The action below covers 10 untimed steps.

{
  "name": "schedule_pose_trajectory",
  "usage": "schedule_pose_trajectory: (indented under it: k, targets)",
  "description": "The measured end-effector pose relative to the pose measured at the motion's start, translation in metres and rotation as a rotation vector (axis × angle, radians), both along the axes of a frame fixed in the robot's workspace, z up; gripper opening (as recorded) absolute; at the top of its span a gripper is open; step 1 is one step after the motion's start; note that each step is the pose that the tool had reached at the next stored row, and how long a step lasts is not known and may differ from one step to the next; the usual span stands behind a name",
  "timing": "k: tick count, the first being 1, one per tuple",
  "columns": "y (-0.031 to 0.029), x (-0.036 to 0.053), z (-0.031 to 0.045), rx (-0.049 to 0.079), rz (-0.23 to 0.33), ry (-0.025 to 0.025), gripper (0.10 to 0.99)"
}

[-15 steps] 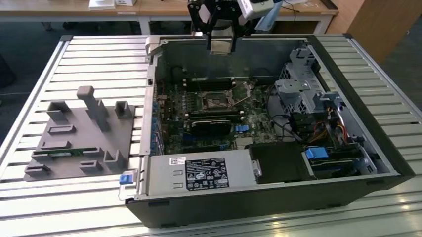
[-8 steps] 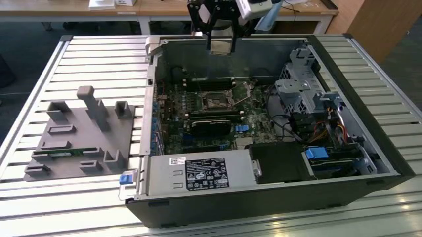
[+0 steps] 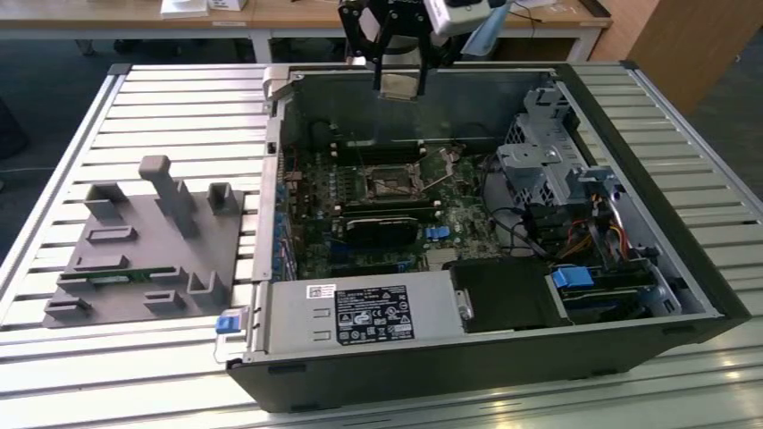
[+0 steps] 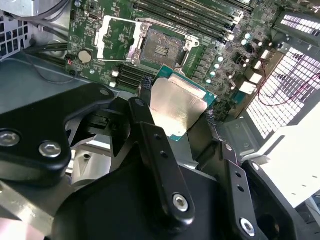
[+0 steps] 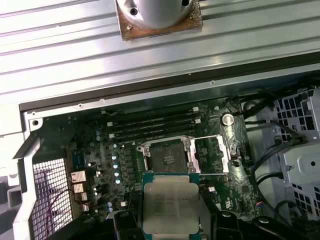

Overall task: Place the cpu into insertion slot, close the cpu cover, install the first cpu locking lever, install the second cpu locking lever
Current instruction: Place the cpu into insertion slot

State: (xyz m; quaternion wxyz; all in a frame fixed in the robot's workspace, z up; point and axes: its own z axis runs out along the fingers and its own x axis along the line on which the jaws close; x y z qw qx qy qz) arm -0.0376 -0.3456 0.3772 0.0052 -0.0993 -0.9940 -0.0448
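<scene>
Grey-topped cpu (image 5: 171, 210) aloft above bare insertion slot (image 5: 167, 159), cpu cover (image 5: 212, 155) open beside it

— What's carrying everything at your end?

— On my screen, a slatted metal table (image 3: 155, 98).

— And directly on it?

— I see an open black computer case (image 3: 357, 380) towards the exterior view's right, with a grey moulded fixture plate (image 3: 143, 259) just beside it on the exterior view's left. In the first wrist view, I see a round metal base (image 5: 157, 10) standing on the slats.
</scene>
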Motion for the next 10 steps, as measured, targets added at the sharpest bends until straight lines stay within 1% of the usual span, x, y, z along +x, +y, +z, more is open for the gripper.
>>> schedule_pose_trajectory:
  k: [10]
  targets:
    - [0.0, -0.0006, -0.0006, 0.0, -0.046, 0.0, 0.541]
